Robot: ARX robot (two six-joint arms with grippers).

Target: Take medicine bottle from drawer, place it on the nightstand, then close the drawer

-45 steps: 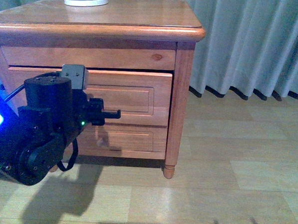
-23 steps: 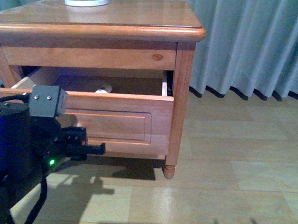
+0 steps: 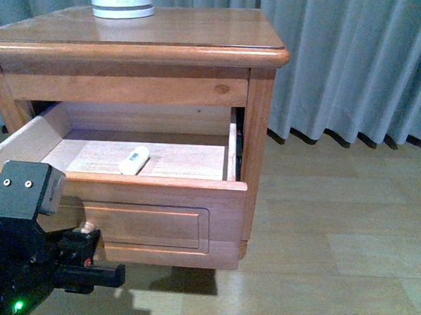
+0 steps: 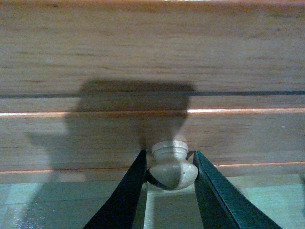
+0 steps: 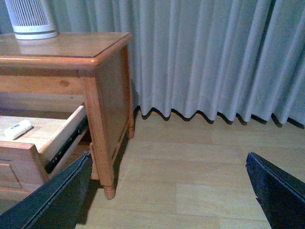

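one nightstand point(image 3: 167, 35), wood floor point(image 3: 332, 263), grey curtains point(image 3: 342, 65)

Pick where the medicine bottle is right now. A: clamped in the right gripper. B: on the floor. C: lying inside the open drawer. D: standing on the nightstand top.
C: the medicine bottle lies on its side on the pale bottom of the pulled-out drawer.

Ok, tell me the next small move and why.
Probably open the left end effector, now shut on the knob, and back off: the drawer is pulled well out and the medicine bottle lies exposed on its pale floor.
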